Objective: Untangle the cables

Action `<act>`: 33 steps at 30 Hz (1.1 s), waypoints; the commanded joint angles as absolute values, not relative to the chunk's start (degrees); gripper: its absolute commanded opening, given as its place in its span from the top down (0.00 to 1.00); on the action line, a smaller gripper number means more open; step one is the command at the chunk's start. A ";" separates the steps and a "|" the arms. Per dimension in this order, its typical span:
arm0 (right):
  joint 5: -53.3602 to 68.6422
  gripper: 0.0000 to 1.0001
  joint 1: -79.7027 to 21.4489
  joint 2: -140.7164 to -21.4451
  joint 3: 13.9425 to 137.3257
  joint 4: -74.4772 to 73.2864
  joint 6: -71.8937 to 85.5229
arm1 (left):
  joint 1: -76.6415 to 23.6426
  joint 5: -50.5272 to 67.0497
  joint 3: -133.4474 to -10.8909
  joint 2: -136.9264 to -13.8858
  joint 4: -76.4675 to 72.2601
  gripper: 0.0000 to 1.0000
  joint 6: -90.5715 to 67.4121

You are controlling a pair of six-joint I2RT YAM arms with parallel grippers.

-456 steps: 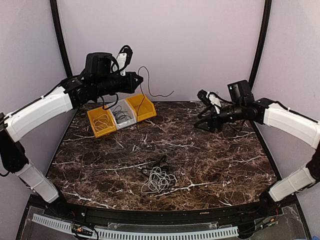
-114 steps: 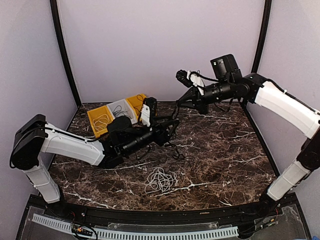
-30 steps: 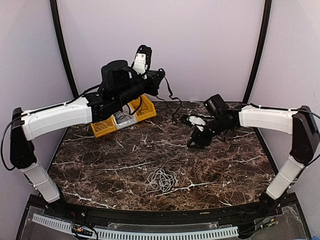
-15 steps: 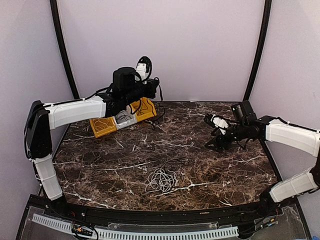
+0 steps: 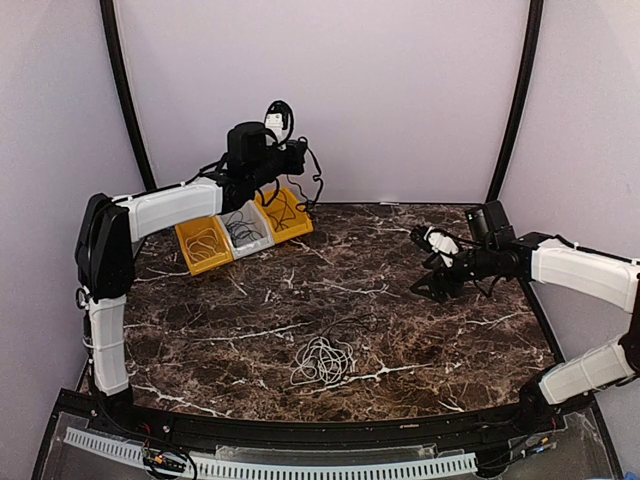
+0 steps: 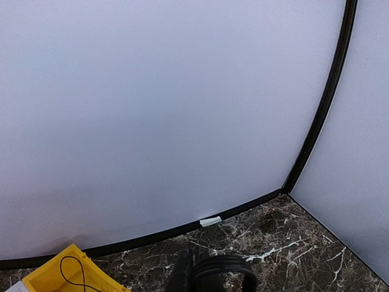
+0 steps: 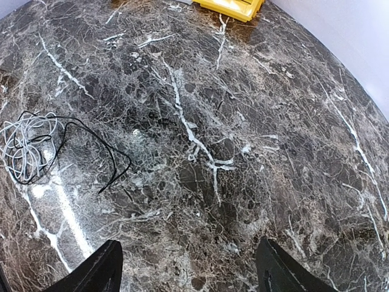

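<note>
**A:** How far along is the untangling?

**B:** Partway, I'd judge. All three bins have cables in them. A pale coil (image 5: 205, 243) lies in the left yellow bin (image 5: 192, 262), and a dark coil (image 5: 243, 231) lies in the grey middle bin (image 5: 257, 249).

**A:** And the left gripper?

**B:** The left gripper (image 5: 297, 158) sits directly above the bins. It is pressed together, pinching a black cable (image 5: 314, 182) that dangles over the right yellow bin (image 5: 297, 228). That one looks about to be dropped in.

**A:** What's left?

**B:** The tangle (image 5: 322, 360) of white and grey cords, with a black strand (image 7: 91, 152) trailing out of it. It lies on the tabletop (image 5: 430, 340), well apart from the bins on their near-right side.

**A:** And the right gripper?

**B:** The right gripper (image 7: 193, 274) is spread wide with nothing in it, far to the right of the bins. I'd say the tangle needs at least one more separation.
</note>
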State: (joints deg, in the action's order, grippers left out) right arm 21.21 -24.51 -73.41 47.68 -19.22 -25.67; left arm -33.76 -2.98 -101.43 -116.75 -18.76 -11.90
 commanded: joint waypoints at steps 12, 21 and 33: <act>21.23 0.23 -21.87 -72.68 47.13 -16.72 -26.26 | -27.07 -0.94 -109.78 -123.17 -20.64 1.00 -15.85; 20.53 0.23 -21.45 -73.25 47.02 -16.52 -26.73 | -23.78 -0.09 -108.81 -128.45 -21.56 1.00 -20.31; 20.19 0.23 -21.40 -74.44 46.85 -16.51 -27.42 | -21.97 -0.74 -112.69 -137.62 -20.66 1.00 -23.03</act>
State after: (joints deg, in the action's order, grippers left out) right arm 20.71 -21.85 -73.84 47.40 -18.79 -26.76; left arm -22.33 -0.89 -109.97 -137.23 -19.79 -21.74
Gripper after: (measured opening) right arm 0.774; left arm 0.025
